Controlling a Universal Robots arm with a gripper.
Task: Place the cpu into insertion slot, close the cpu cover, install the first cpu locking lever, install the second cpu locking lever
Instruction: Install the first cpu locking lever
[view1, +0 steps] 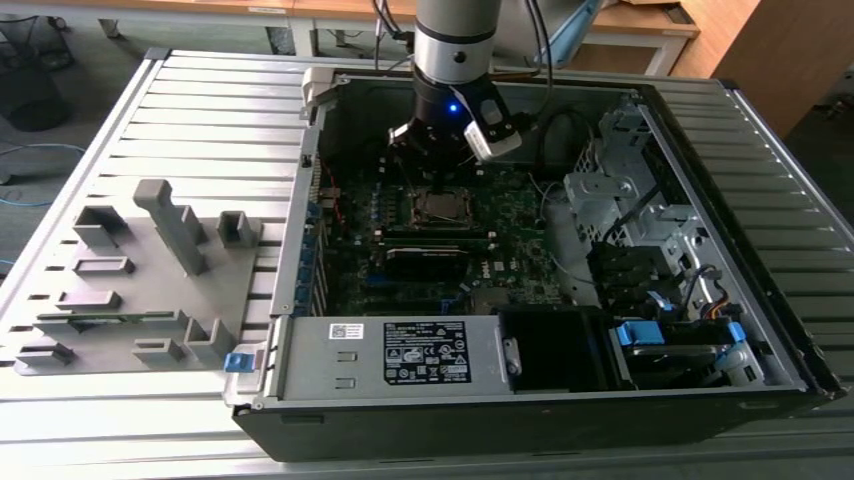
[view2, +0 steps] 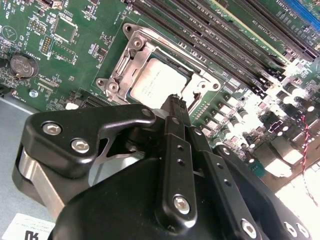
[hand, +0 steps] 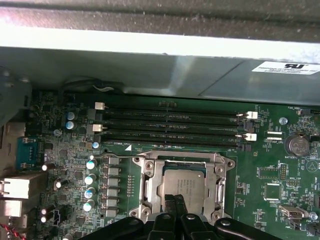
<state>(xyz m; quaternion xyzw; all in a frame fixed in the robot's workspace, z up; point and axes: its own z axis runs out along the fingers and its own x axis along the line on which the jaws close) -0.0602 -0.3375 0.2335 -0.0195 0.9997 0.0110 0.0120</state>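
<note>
The cpu (view1: 438, 206) lies flat in the insertion slot (view1: 411, 219) on the motherboard of the open computer case. Its silver-grey top shows in both wrist views, cpu (view2: 156, 82) and cpu (hand: 182, 186). The shiny cpu cover (hand: 146, 181) lies down around the chip, which shows through its square window; the cover (view2: 122, 65) frames the chip in the second wrist view too. I cannot make out how the locking levers sit. My gripper (view1: 427, 150) hovers just above the socket's edge. Its black fingers are shut with nothing between them, gripper (view2: 174, 100) and gripper (hand: 175, 201).
Long black memory slots (hand: 170, 125) run beside the socket. A black module (view1: 434, 262) and a labelled power supply (view1: 400, 350) sit nearer the front. Drive cages (view1: 627, 200) fill the exterior view's right. A grey fixture tray (view1: 134, 280) lies outside the case on the exterior view's left.
</note>
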